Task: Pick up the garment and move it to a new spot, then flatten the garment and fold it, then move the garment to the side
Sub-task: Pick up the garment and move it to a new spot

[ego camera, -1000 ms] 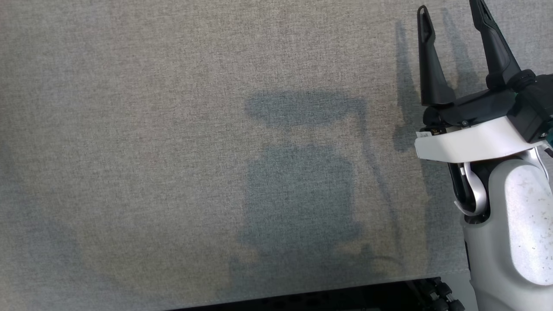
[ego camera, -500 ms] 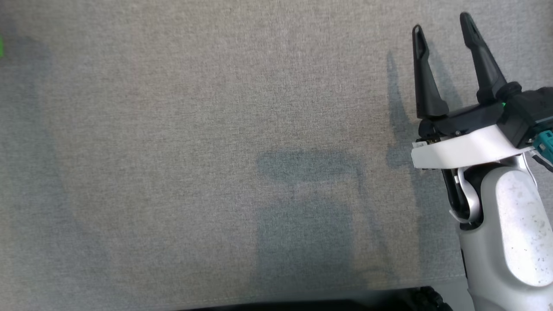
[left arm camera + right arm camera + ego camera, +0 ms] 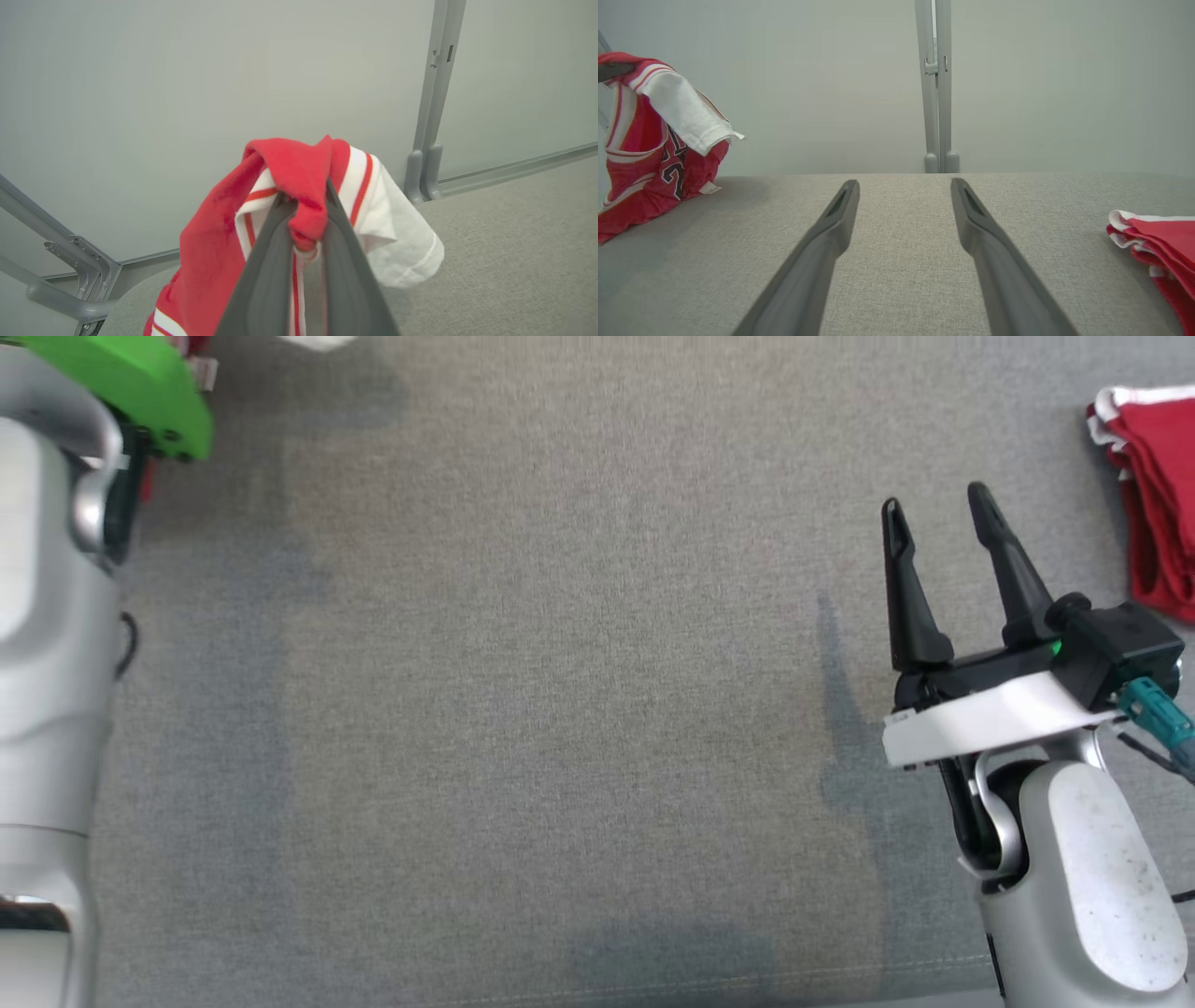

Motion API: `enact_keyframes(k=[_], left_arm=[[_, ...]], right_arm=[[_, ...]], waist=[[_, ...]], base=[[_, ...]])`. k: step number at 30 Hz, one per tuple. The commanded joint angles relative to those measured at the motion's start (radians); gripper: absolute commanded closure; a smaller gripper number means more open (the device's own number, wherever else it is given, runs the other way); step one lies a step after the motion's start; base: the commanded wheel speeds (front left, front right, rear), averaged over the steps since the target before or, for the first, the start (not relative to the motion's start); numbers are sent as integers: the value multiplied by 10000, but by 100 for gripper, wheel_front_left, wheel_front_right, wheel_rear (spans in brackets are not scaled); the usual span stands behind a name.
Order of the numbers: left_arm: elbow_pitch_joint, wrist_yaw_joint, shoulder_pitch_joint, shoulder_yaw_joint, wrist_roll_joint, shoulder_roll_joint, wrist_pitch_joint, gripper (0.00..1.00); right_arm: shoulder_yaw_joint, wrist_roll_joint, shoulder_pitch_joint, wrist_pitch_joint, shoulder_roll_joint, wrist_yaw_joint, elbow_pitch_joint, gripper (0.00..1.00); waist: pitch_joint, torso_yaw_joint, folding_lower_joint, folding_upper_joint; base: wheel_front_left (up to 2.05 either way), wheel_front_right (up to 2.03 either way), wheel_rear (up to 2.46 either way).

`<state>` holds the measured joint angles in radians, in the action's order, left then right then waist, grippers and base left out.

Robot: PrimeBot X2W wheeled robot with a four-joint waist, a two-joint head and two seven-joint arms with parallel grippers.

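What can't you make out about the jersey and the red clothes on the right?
The jersey: left wrist view, lower part cut by the bottom edge and covered by the left gripper.
Its number: right wrist view, partly hidden by folds.
The red clothes: head view, cut by the right edge.

I saw the table cover (image 3: 560, 709) as a matt grey woven cloth with a coarse, visible weave. The garment (image 3: 219, 242) at the centre of the left wrist view looked like soft knit cloth, red with smooth white bands. The right gripper (image 3: 934, 497) had fingers (image 3: 910, 607) of matt black plastic, its forearm shell (image 3: 1083, 877) pale, faintly glossy and speckled. At the head view's upper left a green cover (image 3: 140, 383) shone like smooth plastic.
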<state>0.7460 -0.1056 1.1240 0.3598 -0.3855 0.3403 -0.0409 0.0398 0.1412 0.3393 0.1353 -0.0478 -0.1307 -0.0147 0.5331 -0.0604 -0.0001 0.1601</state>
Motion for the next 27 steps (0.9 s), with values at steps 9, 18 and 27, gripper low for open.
enact_keyframes(k=[9,18,27], left_arm=[[-1146,94,-1584,961,-573,-2262,389,100],[-1513,693,-2949,3150,-2404,-2895,144,100],[-1386,1899,-2470,5196,-4252,-2886,-338,100]], right_arm=[[-135,425,-673,324,-30,0,525,0],[-123,589,-567,397,-28,0,825,0],[63,771,-344,563,-24,0,1059,0]], waist=[[-1422,426,1,-1],[-1490,1400,1,-1],[-1194,2531,1,-1]], base=[[0,0,0],[0,0,0],[0,0,0]])
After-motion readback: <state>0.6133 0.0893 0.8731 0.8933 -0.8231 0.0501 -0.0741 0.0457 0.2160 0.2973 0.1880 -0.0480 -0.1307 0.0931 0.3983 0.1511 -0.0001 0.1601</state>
